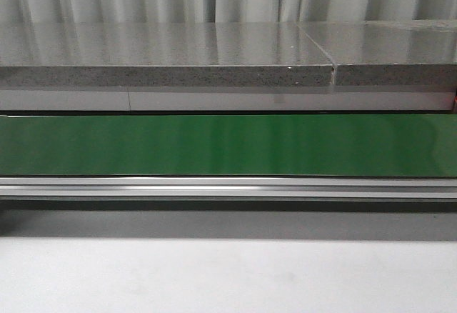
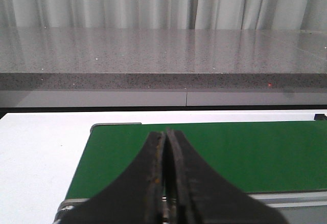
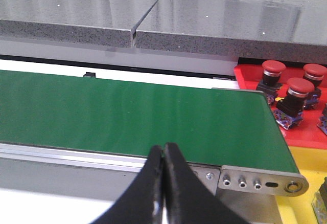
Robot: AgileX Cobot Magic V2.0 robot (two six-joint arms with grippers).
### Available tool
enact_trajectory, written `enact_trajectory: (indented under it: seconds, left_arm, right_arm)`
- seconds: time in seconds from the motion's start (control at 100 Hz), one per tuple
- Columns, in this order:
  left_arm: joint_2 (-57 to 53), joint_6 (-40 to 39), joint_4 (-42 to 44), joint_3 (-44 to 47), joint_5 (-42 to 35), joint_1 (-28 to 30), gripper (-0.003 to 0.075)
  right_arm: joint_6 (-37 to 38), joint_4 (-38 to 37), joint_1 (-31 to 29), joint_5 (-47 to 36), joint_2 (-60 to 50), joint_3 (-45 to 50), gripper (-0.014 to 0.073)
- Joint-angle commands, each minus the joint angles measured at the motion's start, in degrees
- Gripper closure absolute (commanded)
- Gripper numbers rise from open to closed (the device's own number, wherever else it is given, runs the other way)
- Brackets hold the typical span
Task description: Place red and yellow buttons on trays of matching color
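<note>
We see both pincers pressed together, empty, left pincer (image 2: 164, 183) and right pincer (image 3: 162, 183), at the near edge of the green belt (image 3: 127, 116). Beyond the belt's end, four red buttons (image 3: 299, 87) stand on the red tray (image 3: 250, 78).

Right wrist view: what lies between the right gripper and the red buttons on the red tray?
Only the bare green belt and its metal end bracket separate the shut right gripper from the red buttons on the red tray.

Both claws black — left claw (image 2: 166, 183) rust-flecked, right claw (image 3: 163, 183) plain.
</note>
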Motion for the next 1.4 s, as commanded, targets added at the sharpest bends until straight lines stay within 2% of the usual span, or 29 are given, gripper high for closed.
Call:
enact_trajectory:
  seconds: [0.0,0.07,0.13,1.39]
  left_arm:
    - [-2.59,-0.15,0.09,0.99,-5.85,0.02,0.0739]
    - [-5.48,-0.15,0.09,2.51,-5.59,0.02,0.0739]
    - [-7.76,-0.15,0.09,2.51,-2.14,0.02,0.0739]
    - [-7.50,-0.15,0.53,2.51,-2.13,0.02,0.0739]
  right_arm:
    - [0.07,-0.26,0.04,-4.83,-0.96,-0.63,0.0662]
    - [0.07,-0.26,0.04,-4.83,-0.96,-0.63,0.0662]
    - [0.07,-0.26,0.04,-4.83,-0.96,-0.63,0.0662]
    - [0.07,-0.26,0.04,-4.70,-0.96,-0.63,0.0662]
